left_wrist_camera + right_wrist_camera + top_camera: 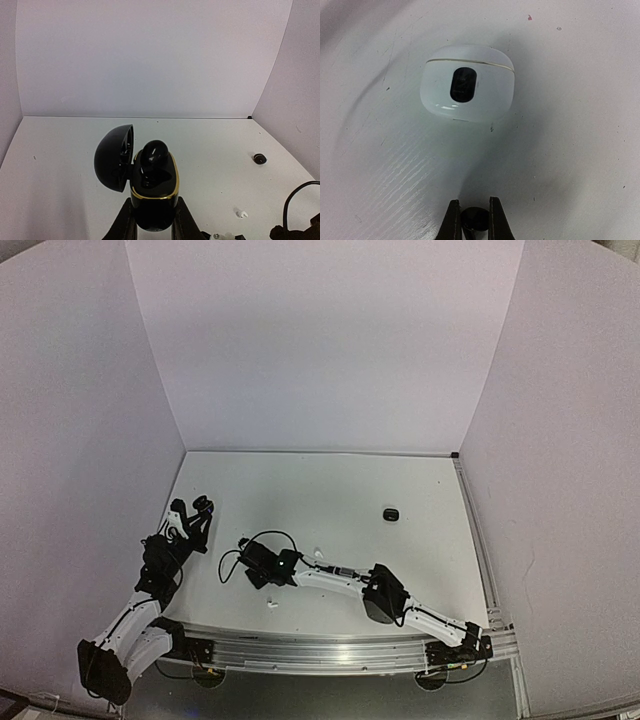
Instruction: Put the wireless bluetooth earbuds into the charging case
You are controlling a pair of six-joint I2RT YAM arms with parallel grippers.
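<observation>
Within the left pincer (154,210) a black case (152,185) is clamped open, a black earbud (154,152) seated inside; near a white case (467,82), a second black earbud (474,221) is pinched by the right pincer (473,212).

White surface (330,490) with faint scratches, closed white case (467,85) lying flat on it, small black case (390,513) toward the right, tiny white earbud (270,604) near the front edge

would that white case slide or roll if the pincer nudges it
The white case looks glossy and smooth, so it would probably skid on the table. Its rounded edges suggest it may spin or rock if nudged off-centre. Its lid looks shut, so likely rigid.
</observation>
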